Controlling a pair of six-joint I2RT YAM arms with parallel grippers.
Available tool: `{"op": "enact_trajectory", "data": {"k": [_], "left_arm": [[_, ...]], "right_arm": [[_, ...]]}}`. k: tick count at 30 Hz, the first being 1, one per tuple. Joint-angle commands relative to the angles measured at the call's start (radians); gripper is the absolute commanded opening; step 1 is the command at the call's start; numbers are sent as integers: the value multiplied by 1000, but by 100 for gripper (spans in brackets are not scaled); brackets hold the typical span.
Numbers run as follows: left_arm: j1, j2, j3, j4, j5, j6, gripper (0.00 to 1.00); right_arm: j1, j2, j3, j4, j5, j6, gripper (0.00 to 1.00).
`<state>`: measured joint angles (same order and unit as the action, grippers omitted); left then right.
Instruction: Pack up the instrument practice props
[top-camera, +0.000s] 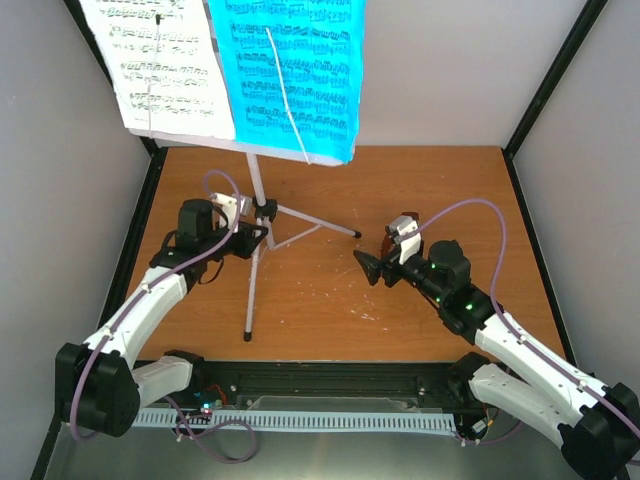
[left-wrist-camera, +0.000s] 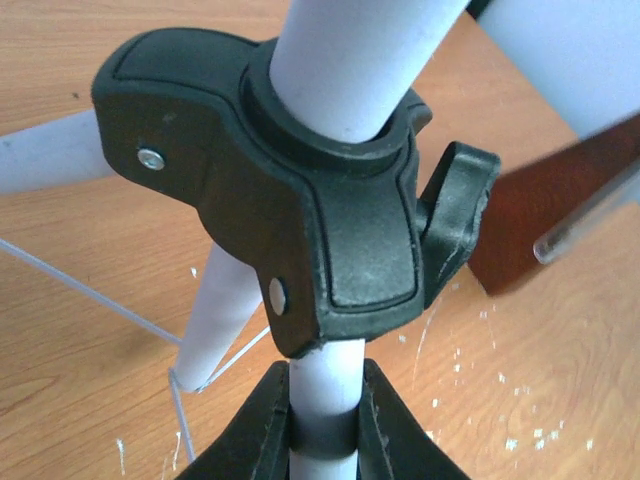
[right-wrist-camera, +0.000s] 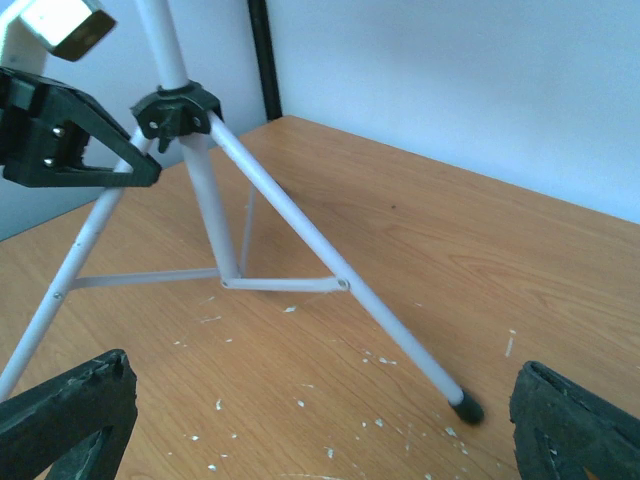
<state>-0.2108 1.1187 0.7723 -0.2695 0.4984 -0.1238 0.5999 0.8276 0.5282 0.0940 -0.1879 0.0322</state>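
Note:
The white tripod music stand (top-camera: 257, 190) stands at the left middle of the table and carries a white sheet (top-camera: 165, 65) and a blue sheet (top-camera: 290, 75) on its desk. My left gripper (top-camera: 252, 235) is shut on one of the stand's legs, just below the black leg hub (left-wrist-camera: 300, 200). My right gripper (top-camera: 372, 268) is open and empty, facing the stand's right leg, whose black foot (right-wrist-camera: 465, 405) rests on the wood ahead of and below its fingers (right-wrist-camera: 70, 410). A brown piece with a clear edge (left-wrist-camera: 545, 220), probably the metronome, shows behind the hub in the left wrist view.
The wooden table (top-camera: 330, 310) is boxed in by grey walls with black corner posts (top-camera: 555, 80). One stand leg reaches toward the front (top-camera: 247, 335), another toward the right (top-camera: 355, 234). Thin cross braces (right-wrist-camera: 285, 284) link the legs low down.

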Motion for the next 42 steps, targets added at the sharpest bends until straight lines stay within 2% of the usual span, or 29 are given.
{"op": "enact_trajectory", "data": {"k": [1,4,7,14,15,17,20,21,22,28,31,35,37,42], "left_arm": [[-27,-38,-36,179,-115,-350,0],[-138,15,-29,272,-225,-455,0],[-207,102,-1,346,-246,-530,0],[-324,275,105,434,-303,-586,3],[-327,298,119,432,-289,-581,10],[-327,307,126,436,-262,-560,31],[-324,269,98,438,-290,-498,80],[-314,248,84,429,-310,-485,91],[-298,221,65,426,-319,-473,98],[-75,32,-94,410,-170,-452,99],[100,-63,-149,381,-42,-470,99],[378,-197,-181,329,136,-523,99],[426,-258,-125,260,132,-499,99],[430,-340,113,79,-14,-390,99]], "right_arm": [[-2,-24,4,-42,98,68,100],[-2,-40,16,-77,141,105,100],[-2,-72,25,-112,204,147,100],[-2,-156,33,-191,275,234,100],[-1,-162,43,-207,271,242,100],[-1,-166,73,-252,255,255,100],[-2,-160,121,-284,213,268,100],[-2,-158,135,-286,197,274,100],[-2,-157,146,-282,177,280,100],[-1,-64,237,-252,1,307,99],[13,31,317,-255,-168,310,93],[167,127,452,-313,-140,249,90],[218,173,525,-330,-135,228,89],[233,274,724,-366,-193,229,85]]}}
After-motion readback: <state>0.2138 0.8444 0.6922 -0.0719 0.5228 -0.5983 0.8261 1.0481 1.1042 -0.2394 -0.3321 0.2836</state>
